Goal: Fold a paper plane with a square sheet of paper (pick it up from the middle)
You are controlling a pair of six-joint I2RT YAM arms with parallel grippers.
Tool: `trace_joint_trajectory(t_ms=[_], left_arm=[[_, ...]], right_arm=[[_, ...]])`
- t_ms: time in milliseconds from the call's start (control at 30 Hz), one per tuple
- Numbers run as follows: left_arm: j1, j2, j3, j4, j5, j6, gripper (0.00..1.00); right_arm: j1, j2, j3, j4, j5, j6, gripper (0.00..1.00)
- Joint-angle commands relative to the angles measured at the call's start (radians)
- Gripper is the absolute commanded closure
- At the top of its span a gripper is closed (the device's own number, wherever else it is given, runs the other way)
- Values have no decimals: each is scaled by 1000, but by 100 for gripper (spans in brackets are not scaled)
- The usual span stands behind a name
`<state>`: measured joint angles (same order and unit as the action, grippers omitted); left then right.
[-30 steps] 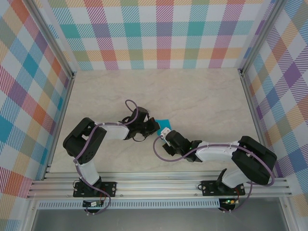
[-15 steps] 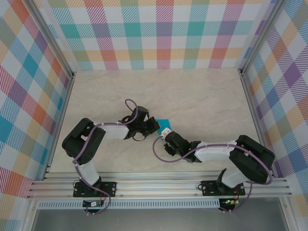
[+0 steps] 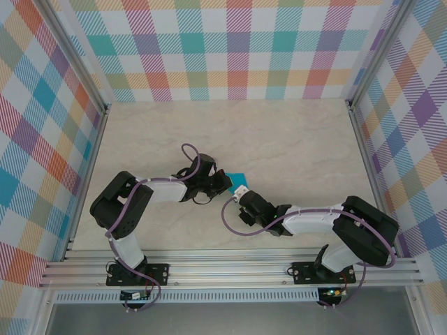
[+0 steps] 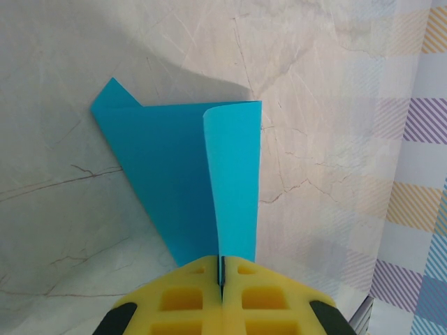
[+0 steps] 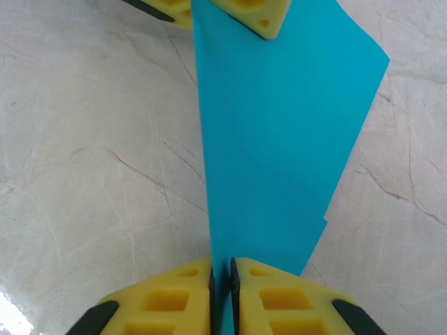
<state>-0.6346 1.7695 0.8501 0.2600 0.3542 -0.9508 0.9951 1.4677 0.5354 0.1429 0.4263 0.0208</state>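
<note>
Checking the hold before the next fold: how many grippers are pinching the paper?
1. The left gripper is shut on one end of the paper; the right gripper is still closing on the opposite end.

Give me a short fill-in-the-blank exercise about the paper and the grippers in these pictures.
1. The folded paper is ___ in colour.
2. The left gripper pinches an end of it and the right gripper is still closing, so ___ gripper holds it.
3. The fingers of each gripper are ___ in colour.

Missing words: blue; one; yellow.
</note>
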Motion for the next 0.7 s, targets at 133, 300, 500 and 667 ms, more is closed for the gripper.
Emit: trace_joint_trajectory(t_ms=[133, 300, 500, 667], left_arm=[[-13, -69, 28, -79, -30, 5, 81], [-12, -124, 19, -139, -84, 14, 54], [-12, -235, 4, -246, -186, 36, 42], [-12, -283, 0, -291, -209, 49, 40]], right_arm=[[-1, 14, -5, 33, -46, 13, 92], [-42, -13, -17, 41, -148, 22, 94], [-144, -72, -50, 75, -375, 52, 95], [-218, -60, -59, 87, -515, 77, 96]])
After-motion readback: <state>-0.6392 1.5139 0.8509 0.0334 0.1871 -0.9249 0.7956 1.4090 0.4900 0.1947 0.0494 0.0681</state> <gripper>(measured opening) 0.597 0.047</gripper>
